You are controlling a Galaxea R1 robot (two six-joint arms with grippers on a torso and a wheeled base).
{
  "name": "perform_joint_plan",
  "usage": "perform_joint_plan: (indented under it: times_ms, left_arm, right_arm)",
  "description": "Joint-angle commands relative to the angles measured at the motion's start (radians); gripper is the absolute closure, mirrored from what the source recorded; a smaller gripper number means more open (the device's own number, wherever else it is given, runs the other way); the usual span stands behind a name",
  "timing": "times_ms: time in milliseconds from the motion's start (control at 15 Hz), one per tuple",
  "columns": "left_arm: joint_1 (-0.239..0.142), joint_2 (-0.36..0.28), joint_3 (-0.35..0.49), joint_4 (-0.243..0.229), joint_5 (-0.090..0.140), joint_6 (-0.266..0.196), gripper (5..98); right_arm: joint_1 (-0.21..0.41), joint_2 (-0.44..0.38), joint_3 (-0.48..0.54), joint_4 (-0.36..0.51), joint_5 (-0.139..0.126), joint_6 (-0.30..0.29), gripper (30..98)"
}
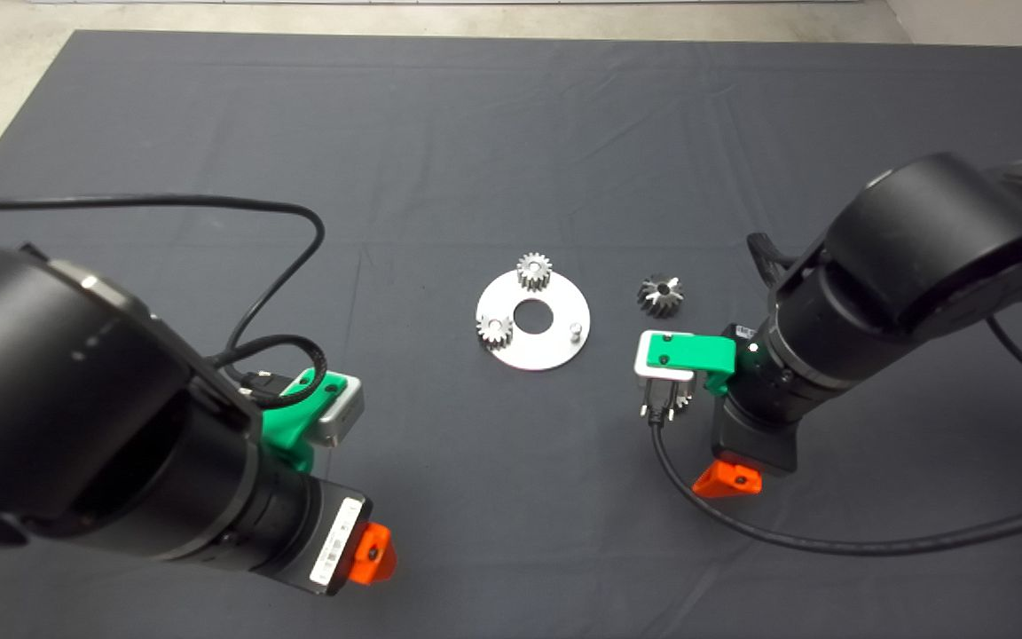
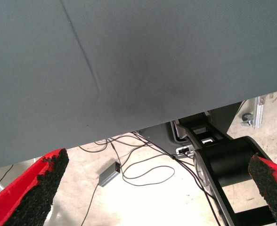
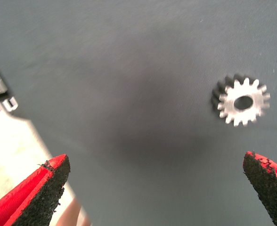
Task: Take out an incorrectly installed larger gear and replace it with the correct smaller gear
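Removal looked done: the larger gear (image 1: 661, 295) lay on the mat (image 1: 511, 133) just beside the plate (image 1: 555, 351), one peg (image 1: 576, 331) bare. The smaller gear (image 3: 242, 100) lay loose near the right gripper (image 3: 159, 188), jaws wide apart. The left gripper (image 2: 162, 188) waited near the desk's front edge, jaws apart.

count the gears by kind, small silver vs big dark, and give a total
small gears: 3
big gear: 1
total: 4
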Motion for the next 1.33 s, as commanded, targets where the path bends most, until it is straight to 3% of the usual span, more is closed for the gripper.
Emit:
perform_joint_plan:
  times_ms: [0, 533, 1000, 1267]
  left_arm:
    - [-0.009, -0.001, 0.018, 0.0, 0.008, -0.007, 5.4]
    - [-0.009, -0.003, 0.018, 0.0, 0.008, -0.008, 5.4]
    - [-0.009, -0.031, 0.018, 0.0, 0.007, -0.01, 5.4]
    - [-0.009, -0.031, 0.018, 0.0, 0.006, -0.011, 5.4]
  right_arm:
    - [-0.08, -0.035, 0.018, -0.178, -0.129, 0.018, 31.4]
    - [-0.076, -0.076, -0.005, -0.323, -0.129, 0.018, 31.4]
    - [-0.113, -0.092, -0.077, -0.334, -0.122, 0.015, 31.4]
    - [-0.141, -0.095, -0.121, -0.335, -0.077, 0.089, 31.4]
